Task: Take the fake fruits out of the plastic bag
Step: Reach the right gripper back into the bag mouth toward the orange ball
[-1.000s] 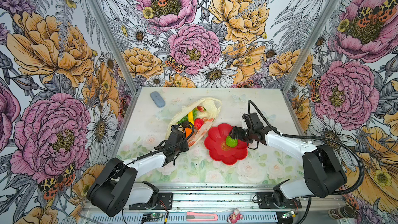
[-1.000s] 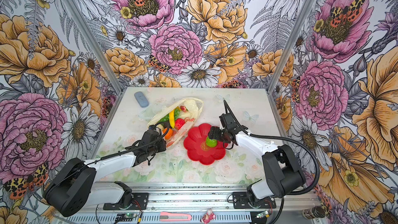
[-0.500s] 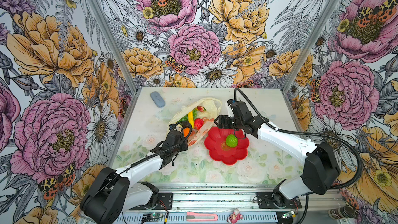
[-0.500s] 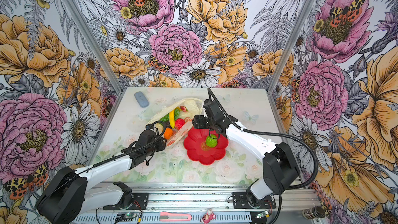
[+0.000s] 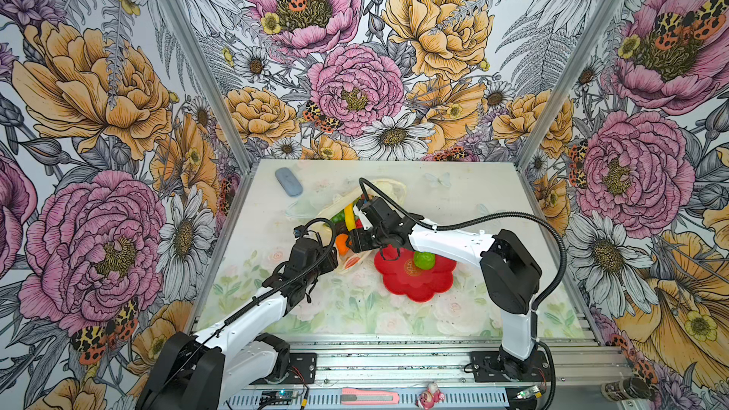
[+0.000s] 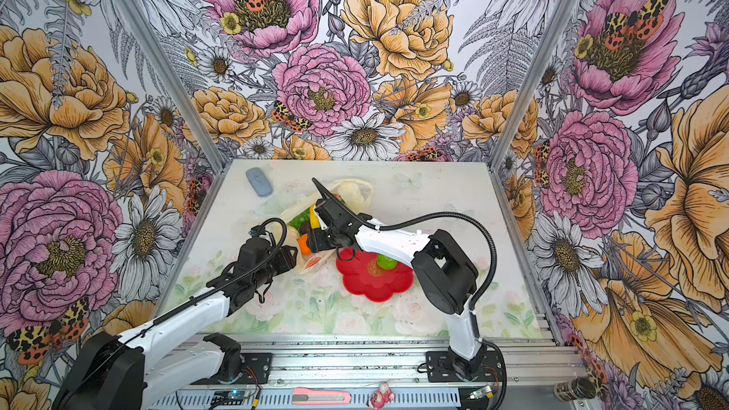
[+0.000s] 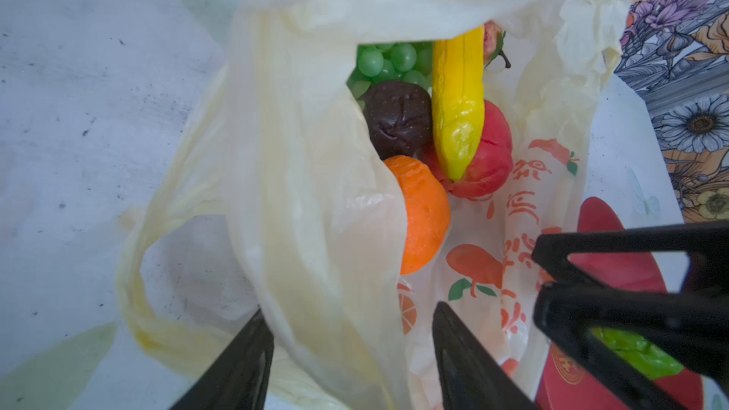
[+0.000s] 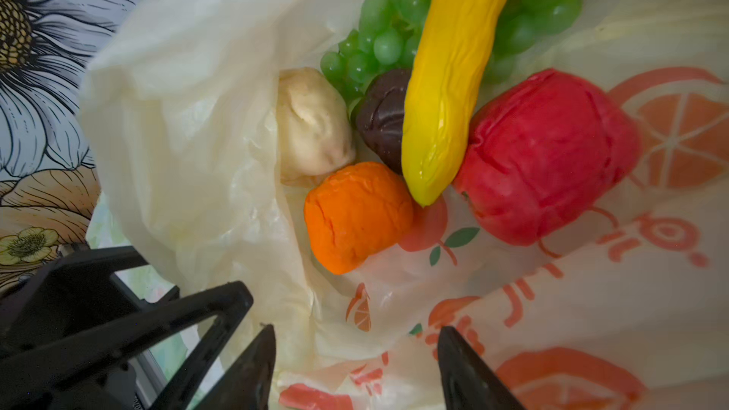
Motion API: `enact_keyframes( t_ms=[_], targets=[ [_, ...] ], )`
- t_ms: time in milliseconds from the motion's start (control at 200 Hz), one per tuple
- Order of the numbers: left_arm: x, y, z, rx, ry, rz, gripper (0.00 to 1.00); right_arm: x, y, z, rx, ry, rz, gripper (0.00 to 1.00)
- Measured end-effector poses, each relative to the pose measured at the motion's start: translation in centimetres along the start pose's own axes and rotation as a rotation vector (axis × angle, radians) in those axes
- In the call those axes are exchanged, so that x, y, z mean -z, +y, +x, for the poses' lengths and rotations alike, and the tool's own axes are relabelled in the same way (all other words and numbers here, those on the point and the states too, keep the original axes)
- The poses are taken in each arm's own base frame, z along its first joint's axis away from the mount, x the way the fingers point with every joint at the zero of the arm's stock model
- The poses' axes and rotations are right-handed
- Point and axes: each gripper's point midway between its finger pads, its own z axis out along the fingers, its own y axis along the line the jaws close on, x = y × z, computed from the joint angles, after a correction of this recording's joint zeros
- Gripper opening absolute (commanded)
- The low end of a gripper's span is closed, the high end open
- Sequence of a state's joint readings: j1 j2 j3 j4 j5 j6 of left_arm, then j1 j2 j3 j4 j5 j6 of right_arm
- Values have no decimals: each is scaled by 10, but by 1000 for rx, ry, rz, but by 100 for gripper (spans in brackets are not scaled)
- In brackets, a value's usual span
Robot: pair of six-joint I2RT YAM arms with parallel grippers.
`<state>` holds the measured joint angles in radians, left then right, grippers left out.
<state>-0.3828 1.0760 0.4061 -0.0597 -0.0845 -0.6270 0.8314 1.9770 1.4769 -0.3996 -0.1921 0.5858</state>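
A: Thin plastic right at the tips: left gripper point(image 7: 351, 309) jaws apart astride the plastic bag point(image 7: 307, 175) lip, right gripper point(image 8: 357, 328) jaws apart too, holding nothing
B: Both crowd one mouth; they could collide, or pinch film instead of fruit
A: Orange point(image 8: 357, 216) sits nearest inside
B: Behind it the banana point(image 8: 453, 84) leans on the red apple point(image 8: 548, 155); a nudge could send it deeper, among the grape bunch point(image 8: 378, 33) at the back

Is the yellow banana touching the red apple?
Touching. In the right wrist view the banana lies pressed against the apple, with no gap between them.
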Motion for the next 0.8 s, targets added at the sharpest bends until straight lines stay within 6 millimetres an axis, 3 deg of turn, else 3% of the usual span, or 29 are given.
enact_keyframes(
  t_ms=[230,505,801],
  targets=[
    [-16,1,-2,17,43,-16,62,-13,0,-4,-40,-2,-9,68],
    [-21,0,-2,25,52,-10,35,-27,8,-26,-98,-60,-7,67],
    [-22,4,12,24,87,-3,14,-41,9,-18,-142,-81,54,72]
  ],
)
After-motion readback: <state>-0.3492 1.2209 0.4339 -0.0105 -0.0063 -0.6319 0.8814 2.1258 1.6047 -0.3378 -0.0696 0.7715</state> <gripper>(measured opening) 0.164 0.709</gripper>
